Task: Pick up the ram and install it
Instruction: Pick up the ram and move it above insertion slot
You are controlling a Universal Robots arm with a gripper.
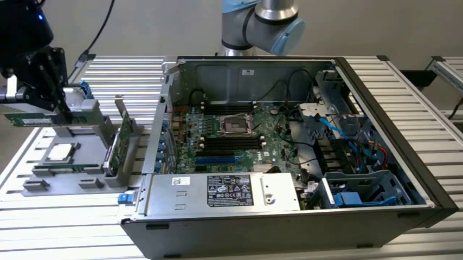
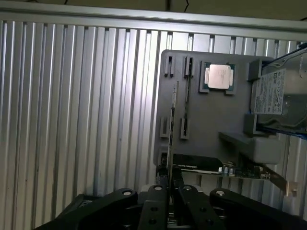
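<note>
My black gripper (image 1: 58,115) hangs at the exterior view's left, above the grey parts tray (image 1: 79,142). It is shut on the ram (image 1: 29,119), a narrow green stick held level and clear of the tray. In the wrist view the ram (image 2: 171,124) appears edge-on as a thin strip running out from between the fingers (image 2: 156,201) of the gripper (image 2: 170,186). The tray (image 2: 211,115) lies beneath it. The motherboard (image 1: 253,130) sits inside the open computer case, with black memory slots (image 1: 231,142) on both sides of the processor socket.
On the tray are a loose processor (image 2: 219,76), a grey drive with blue tabs (image 2: 278,96), a broad green card with a metal bracket (image 2: 225,168) and another thin stick (image 2: 186,96) standing in its holders. The case (image 1: 405,135) has tall walls, cables, a drive cage and a power supply (image 1: 224,190).
</note>
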